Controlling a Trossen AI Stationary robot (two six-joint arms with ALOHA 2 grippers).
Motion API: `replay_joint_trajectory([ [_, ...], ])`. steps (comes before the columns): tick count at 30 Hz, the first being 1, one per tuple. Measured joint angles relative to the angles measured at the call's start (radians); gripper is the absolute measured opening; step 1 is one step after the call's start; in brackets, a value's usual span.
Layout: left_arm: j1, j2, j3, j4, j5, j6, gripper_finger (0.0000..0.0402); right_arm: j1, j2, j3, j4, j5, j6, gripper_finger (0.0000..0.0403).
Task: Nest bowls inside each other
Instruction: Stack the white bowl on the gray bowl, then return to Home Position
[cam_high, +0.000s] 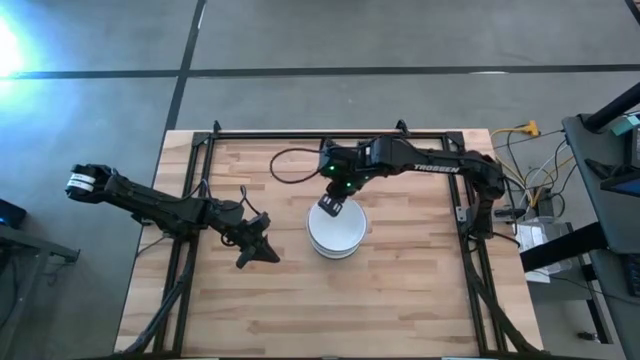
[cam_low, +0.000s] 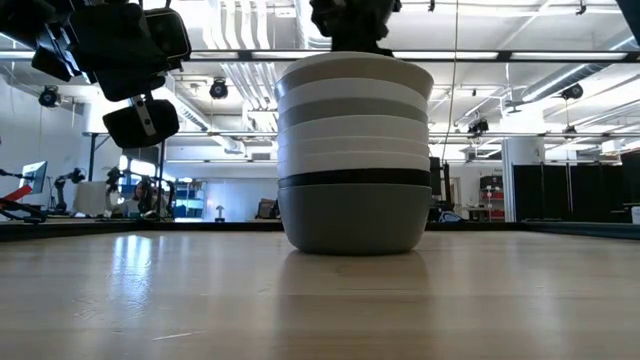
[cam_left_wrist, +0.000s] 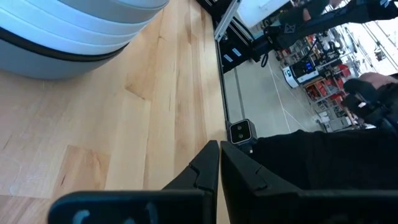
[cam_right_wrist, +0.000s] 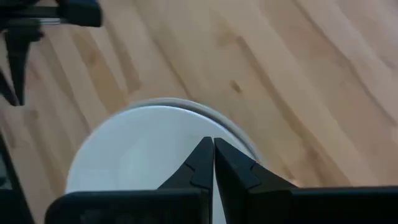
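The bowls (cam_high: 336, 232) stand nested in one stack at the table's middle. A grey bowl (cam_low: 355, 222) at the bottom rests on the wood, with a black rim, white bowls and a greyish one above it, and a white bowl (cam_right_wrist: 149, 155) on top. My right gripper (cam_right_wrist: 213, 144) is shut and hangs above the top bowl's far side (cam_high: 328, 207), slanting down with nothing between its fingers. My left gripper (cam_left_wrist: 219, 148) is shut and holds nothing. It hovers over the wood left of the stack (cam_high: 256, 252).
Bare wooden tabletop (cam_high: 400, 300) lies all around the stack. A black metal frame (cam_high: 300, 134) runs along the table's far edge and down both sides. Cables and equipment (cam_high: 540, 205) sit off the table's right edge.
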Motion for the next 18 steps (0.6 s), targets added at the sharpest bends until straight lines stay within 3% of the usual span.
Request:
replay_joint_trajectory([
  [18,0.0,0.0,0.0,0.0,0.0,-0.002,0.0,0.013,0.144,0.125,0.033,-0.053,-0.02,0.0009],
])
